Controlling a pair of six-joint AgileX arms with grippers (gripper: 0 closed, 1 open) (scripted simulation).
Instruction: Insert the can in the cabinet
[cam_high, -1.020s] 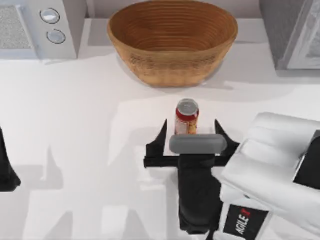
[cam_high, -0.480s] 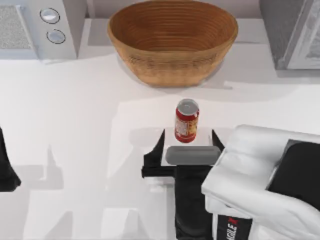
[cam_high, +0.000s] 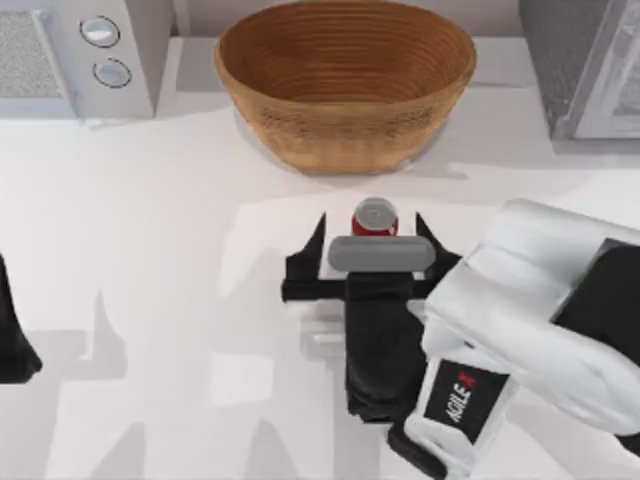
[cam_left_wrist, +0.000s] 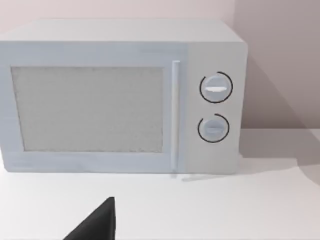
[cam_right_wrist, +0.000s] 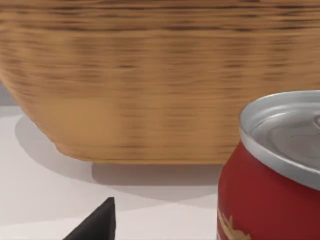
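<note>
Can (cam_high: 375, 217) upright, between spread right hand (cam_high: 372, 236) fingers

A woven wicker basket (cam_high: 345, 80), a glossy red can (cam_right_wrist: 272, 185) topped with brushed silver metal, and a smooth white counter (cam_high: 150, 250) are seen.

A round brown wicker basket (cam_high: 345, 75) is seen beside a white two-knobbed microwave (cam_high: 75, 55) on a white table (cam_high: 150, 250).
</note>
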